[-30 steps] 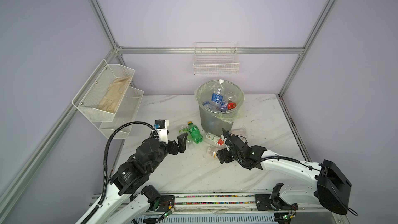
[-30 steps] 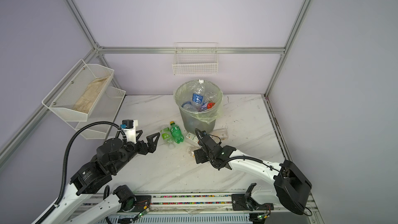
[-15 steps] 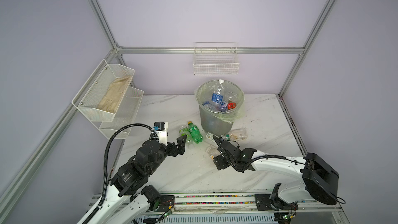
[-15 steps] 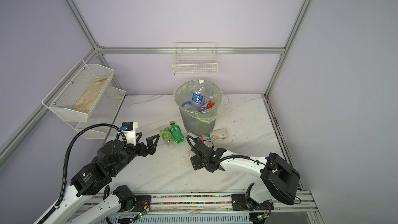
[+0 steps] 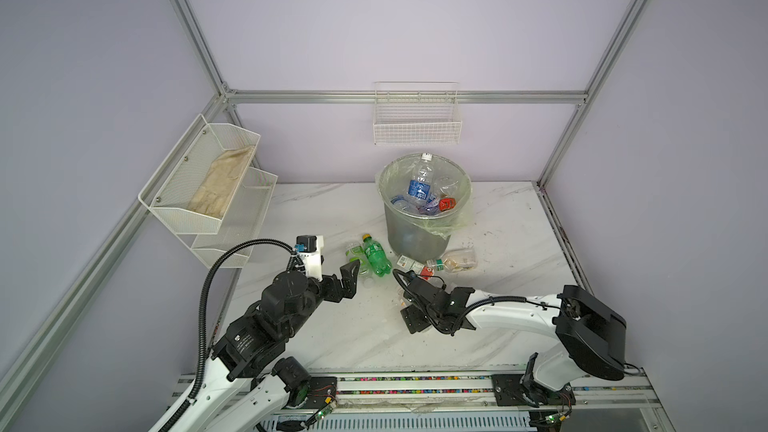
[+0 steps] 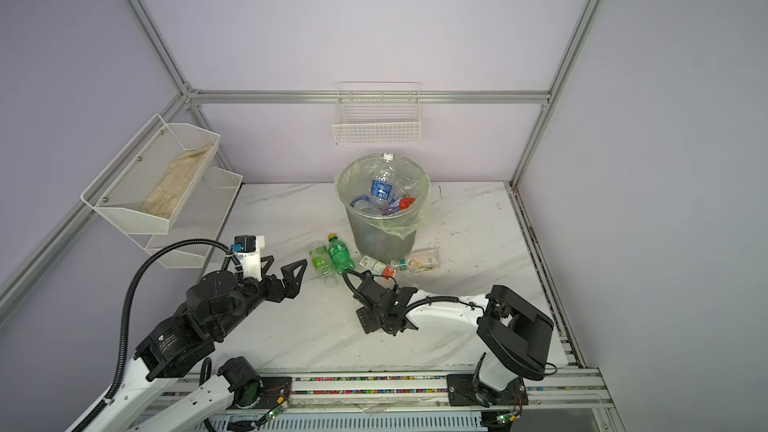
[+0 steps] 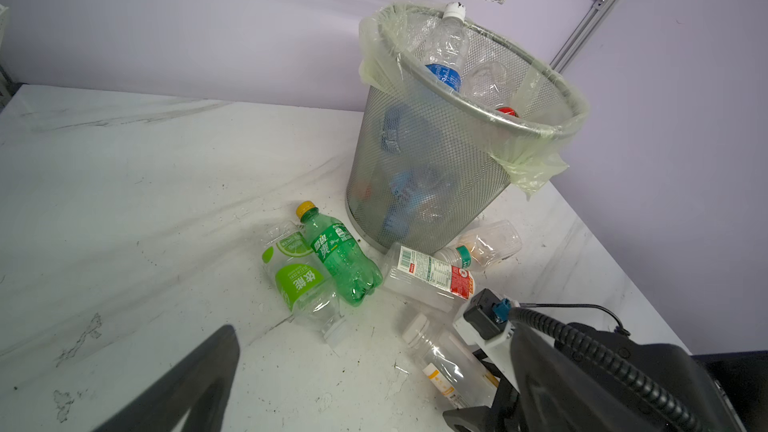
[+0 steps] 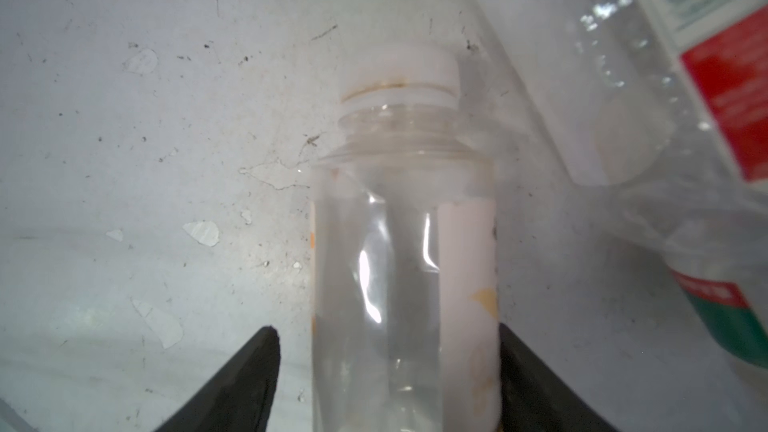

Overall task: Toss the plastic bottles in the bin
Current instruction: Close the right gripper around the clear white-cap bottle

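Marble table [image 5: 353, 338], scuffed and speckled, and we're reading it from our edge outward. Nearest to us, our right tool [image 8: 386, 328] is down low over a clear white-capped bottle [image 8: 399, 263] lying on the table. In the right wrist view one finger sits against the bottle's side and the other shows a gap. So we'd call it spread around the bottle, not gripping it yet. Our left tool [image 6: 280, 268] hovers wide apart and empty, just short of the next pair.

A bit further out, four more bottles lie on the table. A lime-label bottle [image 7: 299, 280] and a green bottle [image 7: 340, 259] touch side by side. Then a red-label bottle [image 7: 428, 274] and a crumpled clear bottle [image 7: 486, 245] sit right at the foot of the bin [image 7: 419, 168].

Bin itself stands upright toward the back wall, and it's well stocked. A blue-label bottle [image 5: 419, 184] leans up to the rim, with more under it, too jumbled for us to count.

Our read: most of the job looks done. Five bottles are left on the table as far as we can see, one of them lined up for a pick. Anything hidden behind the bin we can't rule out.
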### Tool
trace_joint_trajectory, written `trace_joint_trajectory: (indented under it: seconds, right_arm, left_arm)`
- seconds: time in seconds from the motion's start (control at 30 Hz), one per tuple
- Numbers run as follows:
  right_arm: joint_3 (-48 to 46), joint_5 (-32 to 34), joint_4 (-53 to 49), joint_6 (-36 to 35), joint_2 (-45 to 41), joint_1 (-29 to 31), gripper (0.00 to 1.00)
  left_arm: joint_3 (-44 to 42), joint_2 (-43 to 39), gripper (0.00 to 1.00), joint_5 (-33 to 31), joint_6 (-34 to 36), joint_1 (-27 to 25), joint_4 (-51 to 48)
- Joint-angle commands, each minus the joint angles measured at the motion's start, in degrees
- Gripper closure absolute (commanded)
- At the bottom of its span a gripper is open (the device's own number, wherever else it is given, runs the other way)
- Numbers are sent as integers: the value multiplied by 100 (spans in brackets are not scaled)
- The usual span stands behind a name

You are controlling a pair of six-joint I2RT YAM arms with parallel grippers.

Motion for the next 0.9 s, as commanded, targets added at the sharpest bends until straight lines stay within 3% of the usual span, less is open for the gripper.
trace_joint_trajectory:
  seconds: [0.0,0.57,0.63,0.87]
  right_arm:
    - [182,228,-121,115,186,94,21]
    - [889,587,-538,128,746,136,19]
    - [884,596,-565,127,739,131,22]
    - [770,613,-627,145,675,144,50]
  left_arm:
    - [-250,-56,0,-7,-94,-13,84]
    - [-296,-187,0,-69,-94,-13,1]
    - [-311,-194,0,-69,-94,-13,5]
    - [-341,-188,0,-78,-112,-13,16]
